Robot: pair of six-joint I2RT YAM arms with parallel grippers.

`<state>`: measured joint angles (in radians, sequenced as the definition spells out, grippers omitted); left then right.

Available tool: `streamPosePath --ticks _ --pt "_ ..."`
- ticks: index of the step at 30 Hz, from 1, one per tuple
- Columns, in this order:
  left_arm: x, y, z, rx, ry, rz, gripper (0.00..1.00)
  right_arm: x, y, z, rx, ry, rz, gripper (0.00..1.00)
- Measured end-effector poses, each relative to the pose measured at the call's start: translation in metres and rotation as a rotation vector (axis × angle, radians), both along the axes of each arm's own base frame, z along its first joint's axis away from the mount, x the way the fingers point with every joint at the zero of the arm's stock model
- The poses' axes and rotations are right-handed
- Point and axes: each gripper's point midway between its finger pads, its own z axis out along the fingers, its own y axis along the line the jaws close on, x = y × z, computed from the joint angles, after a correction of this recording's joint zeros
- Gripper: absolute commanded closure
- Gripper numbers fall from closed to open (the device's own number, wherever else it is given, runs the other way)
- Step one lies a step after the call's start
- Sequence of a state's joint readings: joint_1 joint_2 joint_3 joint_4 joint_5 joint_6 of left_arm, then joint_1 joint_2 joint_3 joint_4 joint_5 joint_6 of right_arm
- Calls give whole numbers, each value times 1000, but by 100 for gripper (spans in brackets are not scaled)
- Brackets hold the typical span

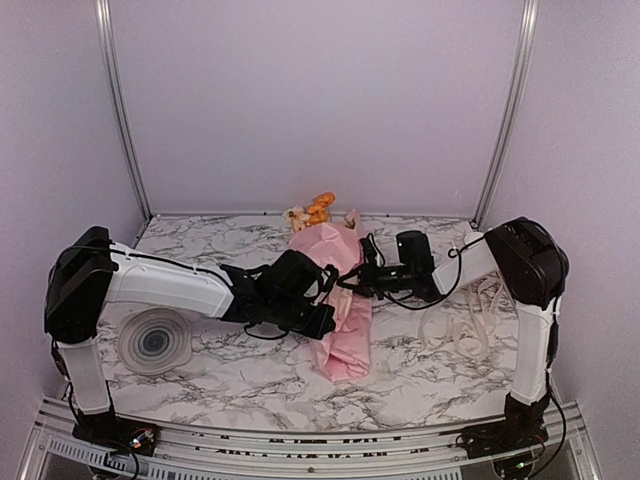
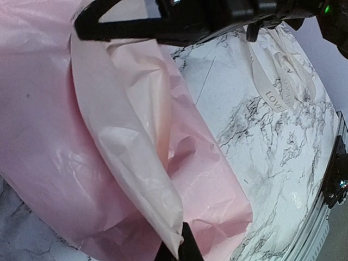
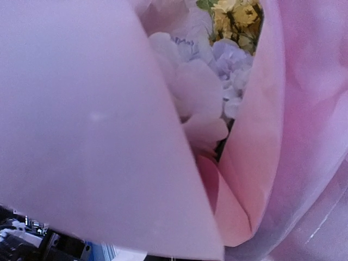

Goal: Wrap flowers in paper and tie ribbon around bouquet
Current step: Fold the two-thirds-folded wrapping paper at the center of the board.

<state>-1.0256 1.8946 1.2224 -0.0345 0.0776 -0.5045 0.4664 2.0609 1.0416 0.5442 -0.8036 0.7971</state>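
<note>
Seen from above, a bouquet point(image 1: 345, 335) wrapped in pink paper point(image 2: 49, 136) lies mid-way across a marble table point(image 1: 250, 375), with orange flowers point(image 1: 318, 208) poking out at the far end. Both arms meet at it. Only the left wrist view shows the left gripper point(image 2: 182, 251) clenched on a raised fold of paper. It also shows a cream ribbon point(image 2: 274, 81) lying loose on the table, apart from the bouquet. The right gripper point(image 1: 357, 272) is closed at the wrap's edge; whether it holds paper cannot be told. Its wrist view shows whitish and yellow flowers inside the wrap. A grey ringed disc point(image 1: 155, 342) sits at the left.
</note>
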Motion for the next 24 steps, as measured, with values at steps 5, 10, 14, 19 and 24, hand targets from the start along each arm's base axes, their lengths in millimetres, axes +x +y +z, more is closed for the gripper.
streamPosePath --ticks 5,10,14,19,24 --pt "2 -23 15 37 -103 -61 100 -5 -4 -4 21 9 -16 56" --pt "-3 -32 -8 159 -161 -132 100 -17 -12 -8 26 19 -25 49" --pt "-10 -30 -37 266 -161 -191 100 -27 -18 7 37 3 -28 47" --pt "-12 -22 -54 334 -164 -219 100 -32 -25 30 28 -48 -45 47" --pt "-12 -22 -54 342 -173 -223 100 -38 -34 26 -17 -50 -68 55"
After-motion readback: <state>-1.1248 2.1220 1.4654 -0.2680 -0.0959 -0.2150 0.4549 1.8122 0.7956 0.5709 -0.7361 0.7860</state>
